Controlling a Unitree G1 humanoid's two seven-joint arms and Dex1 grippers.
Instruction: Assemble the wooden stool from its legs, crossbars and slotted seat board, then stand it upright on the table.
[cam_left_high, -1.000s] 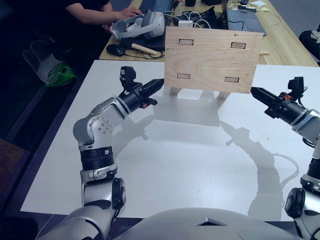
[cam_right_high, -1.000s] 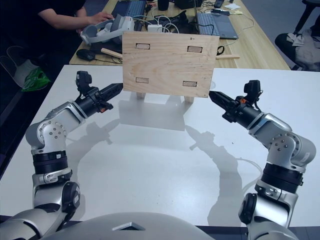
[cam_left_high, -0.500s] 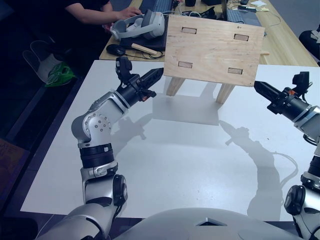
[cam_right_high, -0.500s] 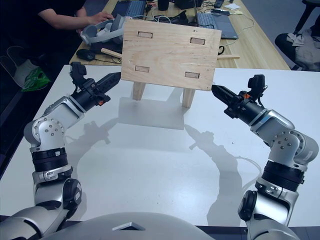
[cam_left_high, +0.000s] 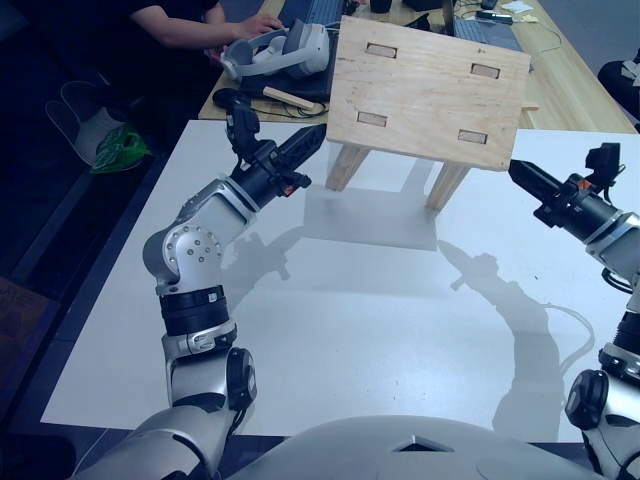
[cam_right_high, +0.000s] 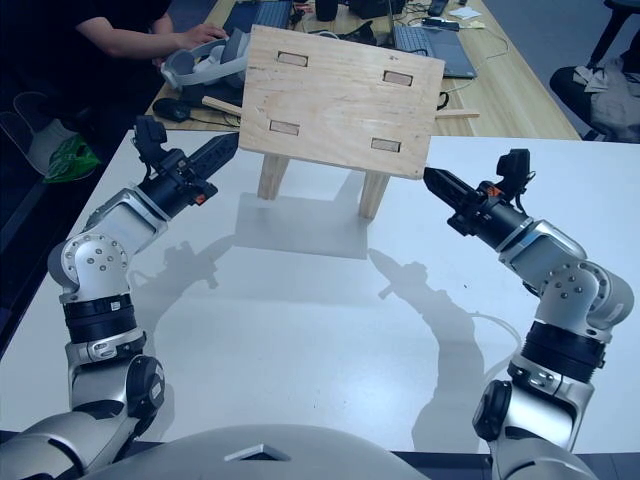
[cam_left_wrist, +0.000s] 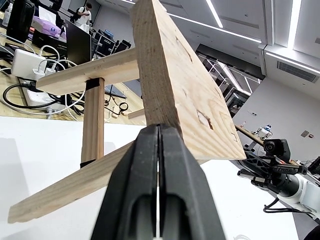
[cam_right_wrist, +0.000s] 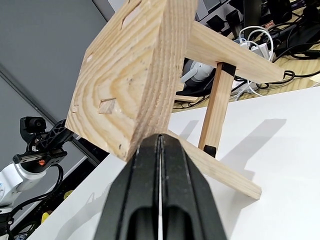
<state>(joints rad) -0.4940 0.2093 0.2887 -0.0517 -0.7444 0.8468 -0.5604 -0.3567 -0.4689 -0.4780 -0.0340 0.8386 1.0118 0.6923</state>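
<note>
Most of what lies under my arms is the white table (cam_left_high: 330, 330), with a cluttered wooden desk (cam_left_high: 570, 85) butting against its far edge. Over the far half of the table is the assembled stool, tipped so that the top of its slotted seat board (cam_left_high: 425, 95) faces back toward me. The board is caught between my two arms, one at each of its short edges. Two legs show below it, one on my left (cam_left_high: 343, 168) and one on my right (cam_left_high: 446, 187), both slanting down toward the table; I cannot tell whether their ends touch it. From my left wrist I see a thin crossbar (cam_left_wrist: 93, 120) joining two legs under the board.

My left gripper (cam_left_high: 320, 133) has its fingers closed flat together, nothing between them, and its tip is pressed against the board's left edge. My right gripper (cam_left_high: 513, 168) is likewise closed to a thin seam, its tip against the right edge. Four small rectangular slots (cam_left_high: 380, 49) are cut through the board, one near each corner.
</note>
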